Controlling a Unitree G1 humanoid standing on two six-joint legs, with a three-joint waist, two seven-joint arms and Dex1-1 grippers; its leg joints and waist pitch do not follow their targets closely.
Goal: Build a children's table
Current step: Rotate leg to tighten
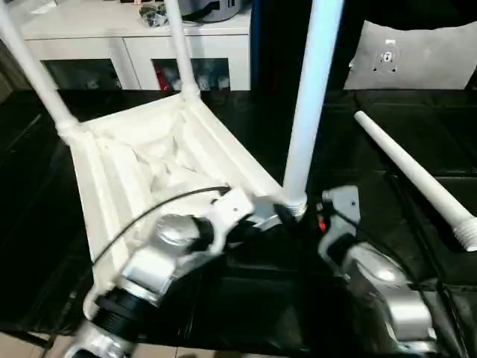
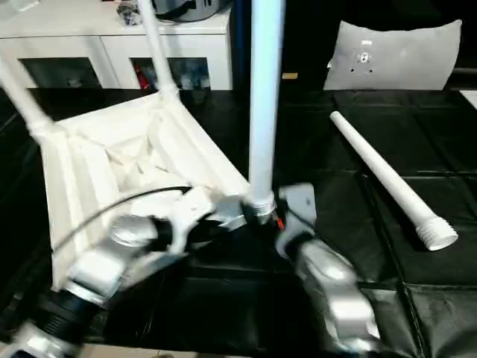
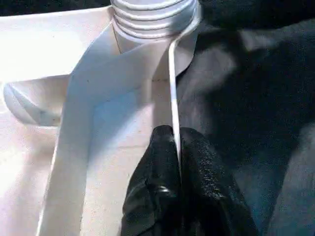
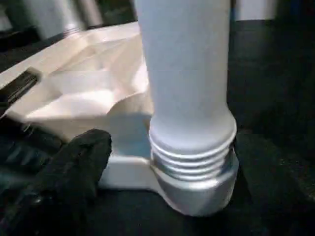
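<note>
The children's table top [image 1: 149, 164] lies upside down on black floor mats. Two white legs [image 1: 181, 45] [image 1: 33, 71] stand in its far corner sockets. A third leg [image 1: 309, 97] stands upright in the near corner socket, with several threads showing above the socket [image 4: 192, 157]. My left gripper [image 3: 174, 147] is shut on the thin raised rim just beside that socket. My right gripper [image 1: 317, 216] is at the base of the third leg, open, and its black finger [image 4: 78, 162] stands clear of the leg. A fourth leg [image 1: 414, 179] lies loose on the mat to the right.
A white cabinet [image 1: 134, 45] with glass doors stands behind the table top. At the back right a grey-white panel [image 1: 417, 56] leans upright. Black mats cover the floor around the work.
</note>
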